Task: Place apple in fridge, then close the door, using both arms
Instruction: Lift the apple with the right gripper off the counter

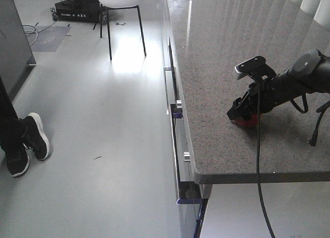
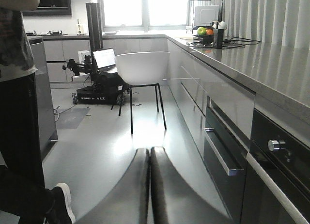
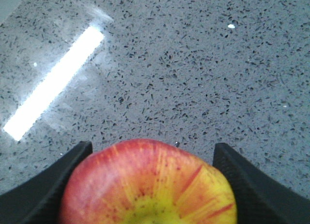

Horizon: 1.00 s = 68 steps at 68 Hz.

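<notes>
The red apple (image 3: 145, 185), yellow-green round its dimple, lies on the speckled counter (image 1: 232, 52) near its front edge. My right gripper (image 3: 150, 147) stands over it with a black finger pressed to each side, shut on it. In the front view the right gripper (image 1: 240, 113) covers most of the apple (image 1: 248, 123). My left gripper (image 2: 149, 149) is shut on nothing, high over the floor. The fridge (image 1: 13, 42) shows as a tall grey face at far left. I cannot make out its door.
A person's legs and black shoes (image 1: 28, 142) stand by the fridge. A white chair (image 2: 143, 69) and a second mobile robot (image 2: 97, 83) are further down the aisle. Drawer handles (image 1: 178, 145) jut from the counter front. A fruit bowl (image 2: 206, 32) sits at the counter's far end.
</notes>
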Tool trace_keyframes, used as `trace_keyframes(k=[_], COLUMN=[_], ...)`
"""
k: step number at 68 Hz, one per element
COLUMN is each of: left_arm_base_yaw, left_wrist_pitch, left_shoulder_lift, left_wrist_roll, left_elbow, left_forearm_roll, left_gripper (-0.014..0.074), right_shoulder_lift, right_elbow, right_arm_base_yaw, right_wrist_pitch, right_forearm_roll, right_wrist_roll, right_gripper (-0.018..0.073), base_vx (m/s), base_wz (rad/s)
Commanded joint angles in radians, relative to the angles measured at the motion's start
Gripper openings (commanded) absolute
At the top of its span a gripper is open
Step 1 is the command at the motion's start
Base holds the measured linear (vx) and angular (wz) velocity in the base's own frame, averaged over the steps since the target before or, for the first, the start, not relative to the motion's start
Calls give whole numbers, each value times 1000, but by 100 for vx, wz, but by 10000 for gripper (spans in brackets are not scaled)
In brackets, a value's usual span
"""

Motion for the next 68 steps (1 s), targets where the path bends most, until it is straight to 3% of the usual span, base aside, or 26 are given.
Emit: trace_keyframes(k=[1, 12, 20, 34, 43, 56, 68], left_arm_base_yaw=[-3, -3, -3, -3, -3, -3, -3], left_wrist_pitch=[-71, -71, -71, -71, -71, -71, -71], left_shoulder_lift=[-15, -15, -15, -15, -15, -15, -15], left_wrist_roll=[-1, -1, -1, -1, -1, -1, -1], left_elbow=[13, 13, 13, 13, 13, 13, 13], left_forearm_roll=[0, 0, 0, 0, 0, 0, 0], left_gripper=[-6, -6, -6, -6, -6, -6, -6], right_shoulder_lift=[-66, -103, -155, -261, -346, -538, -730], right_elbow=[-30, -30, -30, -28, 12, 180, 325], right_arm_base_yaw=[-2, -2, -2, -1, -1, -1, -1], right_wrist_pitch=[-21, -24, 55, 261, 351, 335, 355], right_forearm_roll=[21, 25, 22, 41, 136, 301, 368], right_wrist_roll=[-9, -12, -5, 170, 193, 134, 130], right_gripper=[312, 248, 215, 207, 207, 207, 207], base_vx=[0, 0, 0, 0, 0, 0, 0], base_wz=[0, 0, 0, 0, 0, 0, 0])
